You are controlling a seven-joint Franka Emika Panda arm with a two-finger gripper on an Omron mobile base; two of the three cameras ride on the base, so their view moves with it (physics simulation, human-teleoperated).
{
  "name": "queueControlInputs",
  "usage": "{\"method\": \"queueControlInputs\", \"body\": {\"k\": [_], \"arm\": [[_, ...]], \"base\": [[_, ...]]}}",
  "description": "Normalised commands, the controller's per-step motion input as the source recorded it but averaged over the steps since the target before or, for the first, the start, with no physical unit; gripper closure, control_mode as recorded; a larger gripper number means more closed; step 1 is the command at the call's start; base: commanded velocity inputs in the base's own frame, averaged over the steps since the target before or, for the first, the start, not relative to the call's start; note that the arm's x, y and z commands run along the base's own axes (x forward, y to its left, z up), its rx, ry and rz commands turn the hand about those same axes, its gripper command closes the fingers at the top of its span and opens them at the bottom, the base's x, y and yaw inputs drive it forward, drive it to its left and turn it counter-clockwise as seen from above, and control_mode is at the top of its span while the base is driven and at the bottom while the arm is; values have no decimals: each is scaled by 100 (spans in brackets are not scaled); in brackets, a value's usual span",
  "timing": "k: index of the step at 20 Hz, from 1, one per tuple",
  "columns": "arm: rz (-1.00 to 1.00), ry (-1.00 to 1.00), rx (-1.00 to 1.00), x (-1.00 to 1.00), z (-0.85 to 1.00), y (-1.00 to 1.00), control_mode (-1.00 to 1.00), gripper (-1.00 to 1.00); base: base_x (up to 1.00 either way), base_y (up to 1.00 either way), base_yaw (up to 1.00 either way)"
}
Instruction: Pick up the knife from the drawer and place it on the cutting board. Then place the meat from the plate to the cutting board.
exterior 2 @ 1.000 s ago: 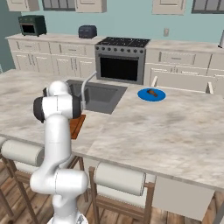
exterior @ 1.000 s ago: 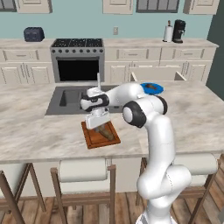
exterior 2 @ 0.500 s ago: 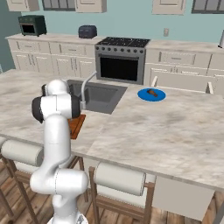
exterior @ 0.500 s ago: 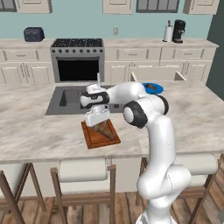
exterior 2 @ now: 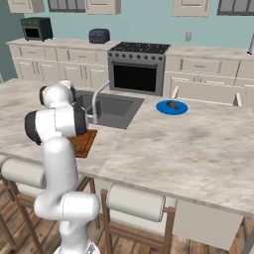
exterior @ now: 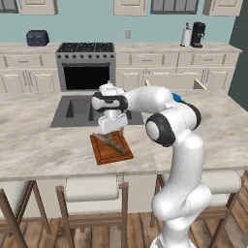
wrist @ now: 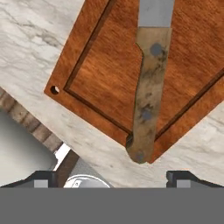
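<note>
From the left base view, I see my gripper hanging just above the cutting board, and the knife lies flat on the board, free of the fingers. So I judge the first half of the job done.

From the right base view, the meat sits on the blue plate, well apart from the board across the counter, beyond the sink. That move is what remains. The open drawer stands behind the plate.

From the hand view, the wooden handle of the knife rests across the board, its butt overhanging the rim. My two fingertips stand spread wide, pinching nothing.
</note>
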Motion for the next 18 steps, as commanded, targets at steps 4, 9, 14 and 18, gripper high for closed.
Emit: {"method": "queueControlInputs", "body": {"k": [4, 9, 14, 18], "arm": [[0, -30, 0, -100, 20, -42, -100, -100], [0, -24, 3, -92, 42, -45, -100, -100], [0, -21, 18, -89, 69, -43, -100, -100], [0, -17, 15, -69, 59, -31, -100, -100]], "base": [[0, 0, 0], [0, 0, 0], [0, 0, 0], [0, 0, 0]]}}
